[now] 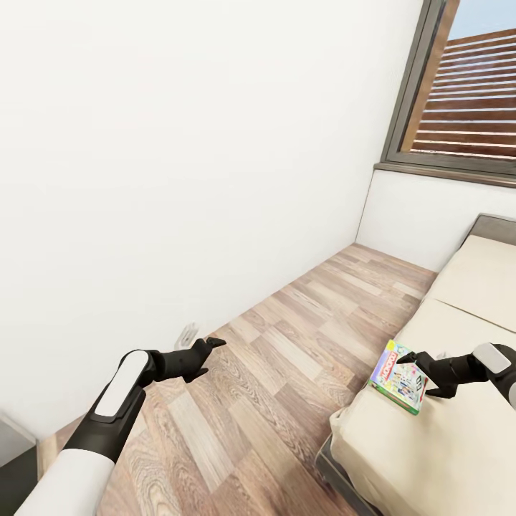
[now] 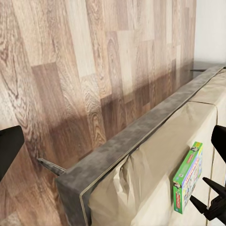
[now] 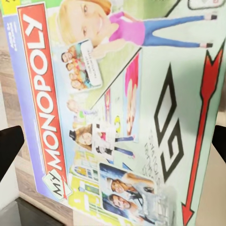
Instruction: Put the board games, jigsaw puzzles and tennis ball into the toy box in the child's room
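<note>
At lower right, the open right hand (image 1: 421, 371) hovers over a My Monopoly box (image 1: 398, 377) lying flat near the bed (image 1: 459, 444) edge, its long axis toward the floor; the left hand (image 1: 208, 356) is open.

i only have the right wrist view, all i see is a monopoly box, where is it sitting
Observer: The game box lies flat on the beige bed, near the edge that faces the wood floor.
Operator: is my right gripper on it yet
Observer: The right gripper is open and right over the box; I cannot tell if it touches.
Operator: and the left arm
Observer: The left gripper is open over the floor beside the white wall, holding nothing.
</note>
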### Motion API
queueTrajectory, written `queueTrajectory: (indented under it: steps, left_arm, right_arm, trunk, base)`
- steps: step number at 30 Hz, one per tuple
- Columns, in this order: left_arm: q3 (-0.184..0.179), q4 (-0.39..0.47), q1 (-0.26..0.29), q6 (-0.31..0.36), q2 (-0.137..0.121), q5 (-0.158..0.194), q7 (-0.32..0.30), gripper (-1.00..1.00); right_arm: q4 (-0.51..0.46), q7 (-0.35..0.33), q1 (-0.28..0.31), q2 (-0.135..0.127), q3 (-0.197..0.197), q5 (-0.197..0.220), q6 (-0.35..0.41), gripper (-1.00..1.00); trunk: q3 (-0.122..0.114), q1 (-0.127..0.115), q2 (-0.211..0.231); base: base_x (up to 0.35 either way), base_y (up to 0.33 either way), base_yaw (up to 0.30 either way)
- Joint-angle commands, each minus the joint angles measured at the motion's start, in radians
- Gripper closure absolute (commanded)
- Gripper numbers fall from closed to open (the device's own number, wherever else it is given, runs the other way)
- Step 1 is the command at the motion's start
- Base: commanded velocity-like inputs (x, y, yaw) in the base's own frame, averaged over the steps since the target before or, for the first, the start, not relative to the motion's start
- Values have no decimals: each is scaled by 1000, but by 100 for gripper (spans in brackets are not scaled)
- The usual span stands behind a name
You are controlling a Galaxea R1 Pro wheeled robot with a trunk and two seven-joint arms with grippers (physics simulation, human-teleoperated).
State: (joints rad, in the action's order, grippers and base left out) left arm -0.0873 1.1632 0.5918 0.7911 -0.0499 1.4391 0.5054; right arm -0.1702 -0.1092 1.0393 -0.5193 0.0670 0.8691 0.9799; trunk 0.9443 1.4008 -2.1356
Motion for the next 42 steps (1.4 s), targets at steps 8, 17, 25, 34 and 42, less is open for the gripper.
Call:
queueTrajectory:
  steps: [8, 17, 25, 34, 42]
  left_arm:
    - [-2, 1, 2, -1, -1, 11, 10, -100]
    - [-2, 1, 2, -1, -1, 11, 10, -100]
    - [-2, 1, 2, -1, -1, 11, 10, -100]
    - [-2, 1, 2, -1, -1, 11, 10, -100]
    - [-2, 1, 2, -1, -1, 11, 10, -100]
  right_arm:
    - [0, -10, 0, -1, 7, -5, 2, -100]
    - [0, -10, 1, -3, 7, -5, 3, -100]
    - [0, -10, 1, -4, 7, -5, 3, -100]
    - [0, -10, 1, -4, 7, -5, 3, -100]
    - [0, -10, 0, -4, 7, -5, 3, -100]
  trunk:
    - [1, 0, 0]
    - [1, 0, 0]
    - [1, 0, 0]
    - [1, 0, 0]
    - [1, 0, 0]
  base:
    - [0, 0, 87]
    - [0, 0, 49]
    - [0, 0, 13]
    - [0, 0, 3]
    - [0, 0, 1]
